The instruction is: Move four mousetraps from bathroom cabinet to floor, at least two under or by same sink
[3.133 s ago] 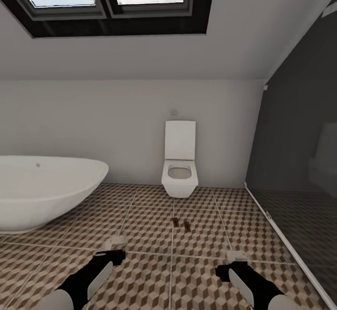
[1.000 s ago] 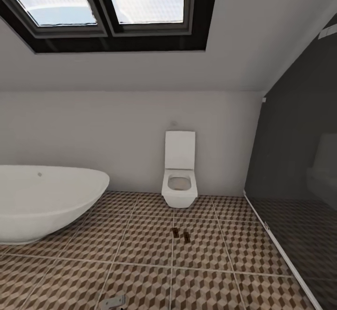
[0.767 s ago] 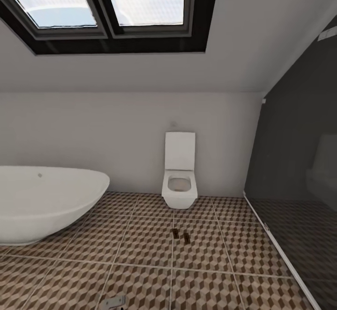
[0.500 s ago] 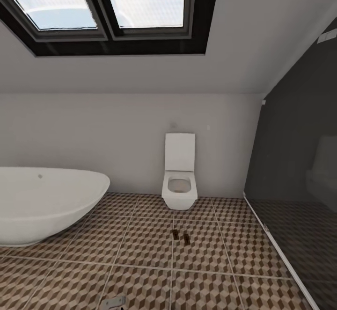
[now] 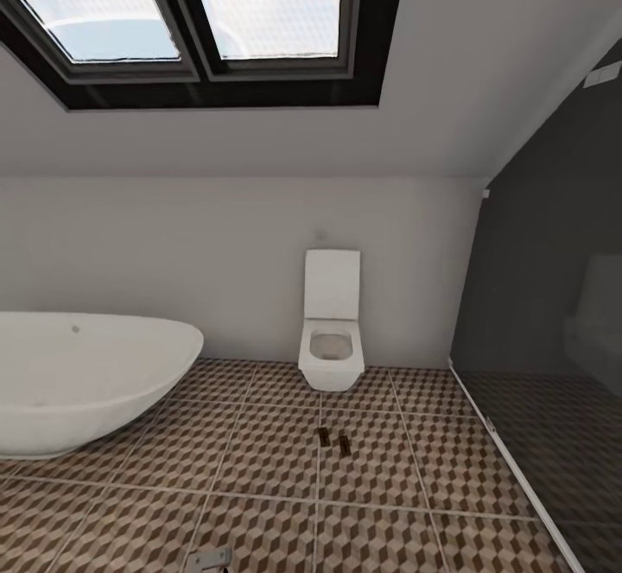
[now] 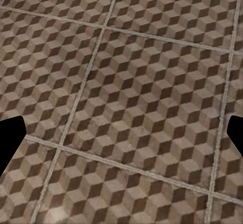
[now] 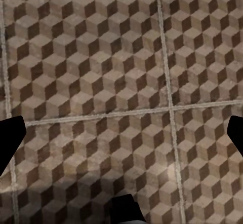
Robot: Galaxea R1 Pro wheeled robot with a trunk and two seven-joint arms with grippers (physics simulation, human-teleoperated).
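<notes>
Brown mousetraps (image 5: pixel 334 441) unmoved on bathroom floor (image 5: pixel 259 461) before toilet (image 5: pixel 331 357); view tilted up, arms dropped low. Both grippers' fingers wide, empty; no sink nearby.

I'm in a home bathroom, attic-style: white freestanding bathtub (image 5: pixel 86 378) on my left, wall-hung white toilet (image 5: pixel 332 344) with its lid up against the back wall. Sloped white ceiling with a dark-framed skylight (image 5: pixel 203 11) overhead, dark glass shower partition (image 5: pixel 536 296) along the right side. The bathroom floor (image 5: pixel 259 469) is large square tiles in a brown, beige and white cube print with pale grout, and I get the same tiling under both wrist cameras.
</notes>
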